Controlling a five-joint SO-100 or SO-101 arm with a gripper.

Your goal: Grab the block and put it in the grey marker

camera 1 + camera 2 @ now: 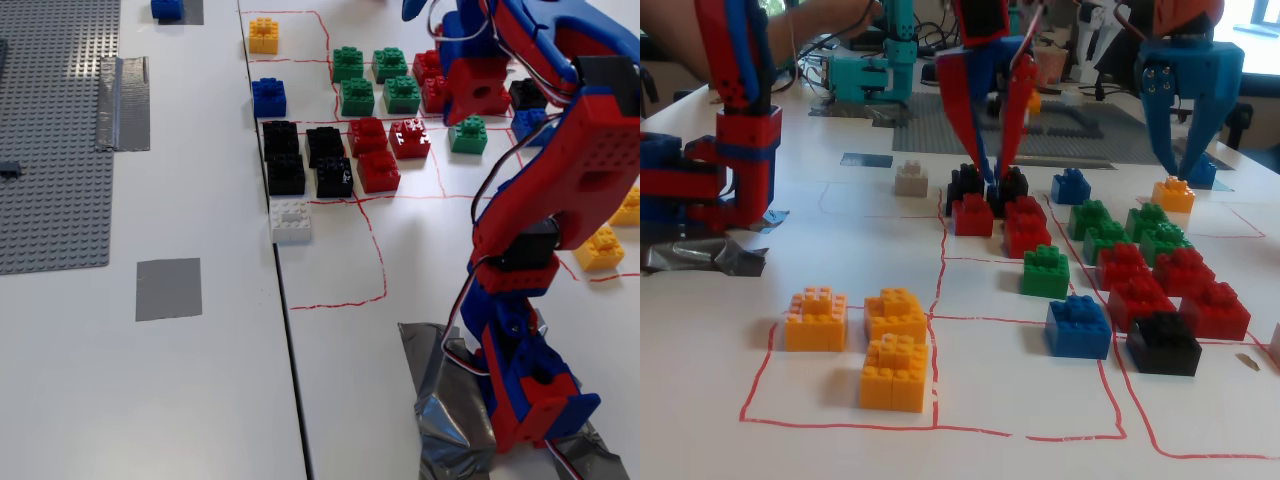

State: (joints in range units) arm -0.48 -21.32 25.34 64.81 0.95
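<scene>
A red-and-blue robot arm reaches over rows of toy bricks on a white tabletop (200, 400), its pincer (990, 178) hanging in the upper middle of a fixed view with the two fingers apart and nothing between them. The tips hover between the red bricks and the lone green brick, clear of everything below.

The block (378, 171), a plain red brick, sits untouched at the centre of a fixed view, just right of the black bricks (334, 176) and just below another plain red brick (366, 135). Directly to its upper right is the red brick with white marks (409, 138). In a fixed view taken low from the opposite side, the block (973, 214) is the leftmost red brick, near the frame's centre and below the open fingers.

The grey marker (168, 288), a flat matte square, lies bare at the left centre of a fixed view, well apart from the bricks and across a dark seam in the tabletop. A white brick (290, 221) stands between the marker and the red cluster. A studded grey baseplate (45, 150) fills the upper left, with a wrinkled silver tape strip (124, 88) along its edge.
</scene>
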